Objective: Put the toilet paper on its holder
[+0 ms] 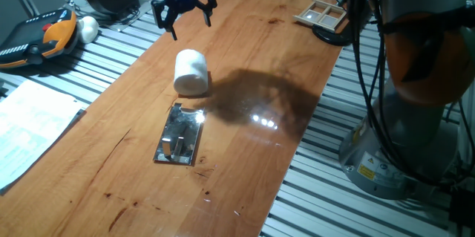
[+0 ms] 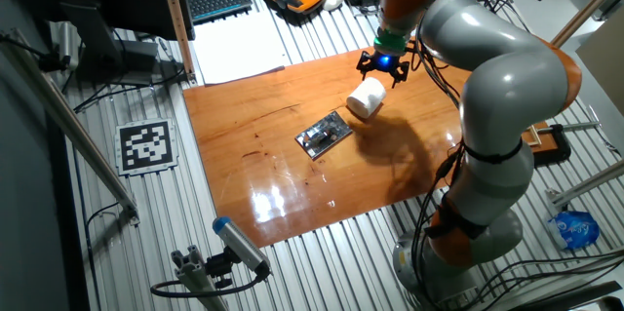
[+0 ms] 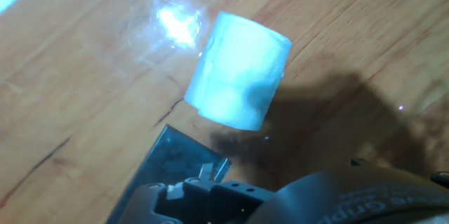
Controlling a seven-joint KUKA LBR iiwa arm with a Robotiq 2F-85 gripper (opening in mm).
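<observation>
Honestly you're right at the start here, nothing's done yet as far as I can see. The toilet paper (image 1: 191, 71) is lying on its side on the wooden table (image 1: 245, 155), center-left of the frame in one fixed view, just above the holder (image 1: 179, 136), close to it but not on the peg. The gripper (image 1: 184, 12) hangs near the top of the frame, up above the roll, fingers spread apart and holding nothing. So you've got all of it left: come down, grab the roll, then get its hollow core lined up and slid over that 1 short peg.
</observation>
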